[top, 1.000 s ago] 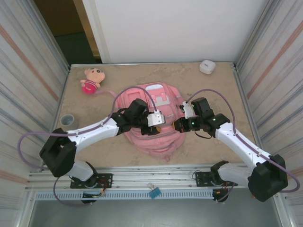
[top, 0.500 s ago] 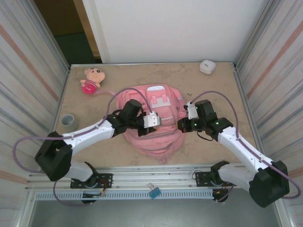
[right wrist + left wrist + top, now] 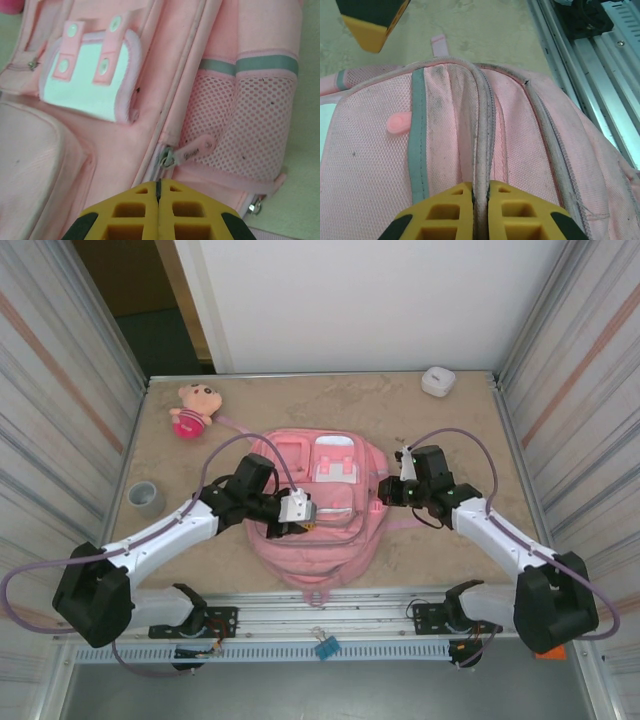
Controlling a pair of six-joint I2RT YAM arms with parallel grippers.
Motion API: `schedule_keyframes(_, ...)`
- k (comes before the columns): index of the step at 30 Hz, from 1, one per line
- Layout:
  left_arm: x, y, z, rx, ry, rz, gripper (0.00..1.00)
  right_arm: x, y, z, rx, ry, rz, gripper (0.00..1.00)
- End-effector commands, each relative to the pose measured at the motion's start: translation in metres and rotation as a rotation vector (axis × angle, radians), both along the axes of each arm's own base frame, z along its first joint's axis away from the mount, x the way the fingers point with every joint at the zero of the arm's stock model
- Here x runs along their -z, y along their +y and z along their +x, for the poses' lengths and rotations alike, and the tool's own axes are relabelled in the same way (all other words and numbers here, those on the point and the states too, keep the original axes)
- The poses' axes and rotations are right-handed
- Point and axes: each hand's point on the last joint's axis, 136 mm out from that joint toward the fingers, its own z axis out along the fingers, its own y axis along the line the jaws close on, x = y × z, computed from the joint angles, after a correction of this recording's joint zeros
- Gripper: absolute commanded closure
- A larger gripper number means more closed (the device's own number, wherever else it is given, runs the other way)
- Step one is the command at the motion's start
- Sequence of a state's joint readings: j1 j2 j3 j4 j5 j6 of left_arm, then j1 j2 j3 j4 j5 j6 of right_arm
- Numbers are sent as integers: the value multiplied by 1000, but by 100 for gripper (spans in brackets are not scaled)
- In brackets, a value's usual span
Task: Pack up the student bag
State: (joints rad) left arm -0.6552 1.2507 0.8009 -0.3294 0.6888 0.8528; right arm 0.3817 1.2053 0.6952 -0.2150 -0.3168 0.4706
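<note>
The backpack (image 3: 330, 550) lies flat in the middle of the table (image 3: 450, 430), front pockets facing up. My left gripper (image 3: 481, 192) is down on its left side, and my yellow fingertips (image 3: 460, 191) are clamped on a raised ridge of pink fabric with a zip line along it; the ridge comes up between the two pads. My right gripper (image 3: 158, 192) sits on the bag's right side, its tips pressed together with just a thin line between them, right below a metal zip slider (image 3: 169, 159) and its pink rubber tab (image 3: 197, 146). Whether any fabric is caught there I cannot tell. Beside the tab is a mesh side pocket (image 3: 240, 130); further on is a white flap (image 3: 85, 85) with pink snap straps. A plush doll (image 3: 190, 408) lies at the far left corner, a grey cup near the left wall, a small white case (image 3: 437, 381) at the far right
</note>
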Motion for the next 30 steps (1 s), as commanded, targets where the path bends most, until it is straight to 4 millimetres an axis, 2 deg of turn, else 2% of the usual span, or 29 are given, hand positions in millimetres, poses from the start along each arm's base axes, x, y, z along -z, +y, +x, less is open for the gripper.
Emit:
schedule_keyframes(1,-17,-1,-15,59,-26,-67,87,-9,9,3,-31,-45,23,100)
schedule_keyframes(3,-18,-1,-12,30,-37,-78,74,-15,12,-3,-64,-67,38,87)
schedule_keyframes(4,-20,-1,-10,12,-41,-86,61,-18,12,-7,-79,-83,39,78)
schedule_keyframes(6,-26,-2,-9,-7,-40,-96,44,-27,12,-13,-98,-129,42,62)
schedule_keyframes(7,-28,-3,-8,-22,-48,-89,40,-32,12,-16,-109,-162,47,57)
schedule_keyframes(11,-26,-21,-11,-51,-137,-19,38,-58,11,-26,-175,-339,51,47)
schedule_keyframes(14,-13,-35,-6,-92,-195,49,38,-71,4,-28,-170,-423,47,36)
schedule_keyframes(16,-1,-43,1,-120,-210,88,39,-77,-8,-24,-101,-448,41,32)
schedule_keyframes(20,17,-52,19,-202,-234,149,40,-85,-16,-30,-118,-506,-12,30)
schedule_keyframes(22,23,-53,27,-238,-238,163,48,-86,-18,-33,-134,-522,-37,30)
schedule_keyframes(23,26,-53,30,-254,-240,175,56,-86,-18,-34,-150,-543,-52,31)
schedule_keyframes(26,30,-50,29,-250,-235,197,94,-80,-14,-39,-228,-623,-92,33)
schedule_keyframes(27,30,-49,25,-233,-233,186,100,-78,-11,-42,-268,-653,-102,33)
schedule_keyframes(30,24,-46,5,-142,-224,84,100,-70,0,-51,-402,-706,-130,35)
